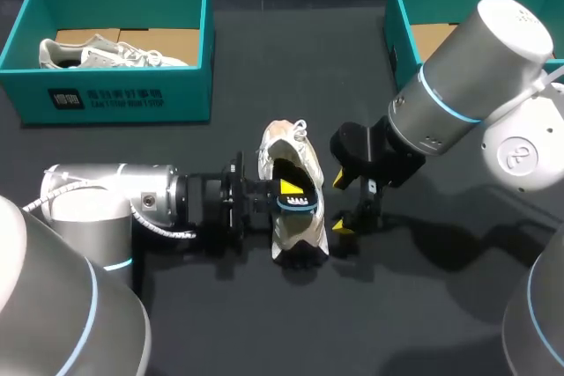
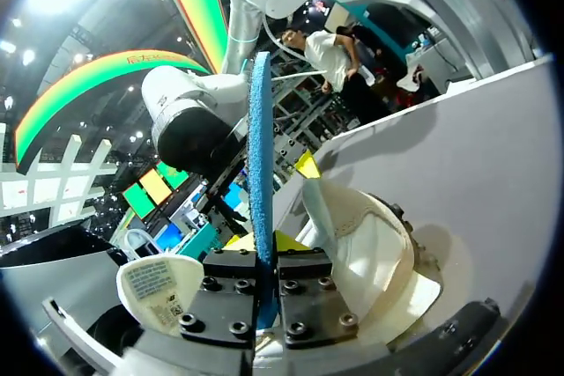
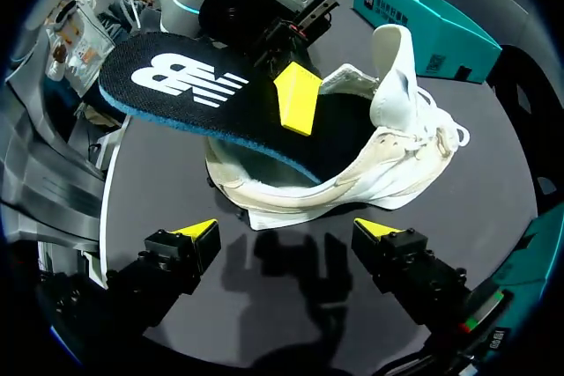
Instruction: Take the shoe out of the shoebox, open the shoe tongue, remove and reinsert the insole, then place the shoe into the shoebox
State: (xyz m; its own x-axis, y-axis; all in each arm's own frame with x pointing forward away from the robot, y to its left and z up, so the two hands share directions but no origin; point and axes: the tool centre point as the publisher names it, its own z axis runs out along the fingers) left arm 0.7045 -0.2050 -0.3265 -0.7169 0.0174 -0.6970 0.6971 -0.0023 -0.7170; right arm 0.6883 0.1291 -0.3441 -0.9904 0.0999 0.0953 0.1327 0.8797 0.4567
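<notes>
Nearest the robot, the left gripper [image 1: 291,189] is clenched on the single insole [image 3: 189,99]. In the left wrist view the insole sits edge-on between that gripper's fingers. One end of the insole lies inside the white shoe [image 1: 284,140], and the other end sticks out.

That shoe lies on the middle of the table, outside both boxes. The left gripper is at its 9 o'clock. The right gripper [image 1: 341,204] is just beside the shoe at 3 o'clock, fingers spread and holding nothing.

The right wrist view shows the insole's black top face, which bears a large white logo on the protruding end. It also shows the insole's blue edge and the shoe's tongue [image 3: 392,63] standing up. The left wrist view shows a white flap [image 2: 159,283] beside the left gripper. The flap carries a printed label too small to read.

Two teal boxes stand farthest off, and the head view shows both.
- **Left shoebox** [image 1: 115,99]: it is at the shoe's 10 o'clock, has black print on its front wall and holds a second white shoe [image 1: 97,55].
- **Right shoebox** [image 1: 397,33]: it is at 1 o'clock, and the right arm hides part of it.

The right wrist view takes in one box beyond the shoe and part of the other at its right edge.
</notes>
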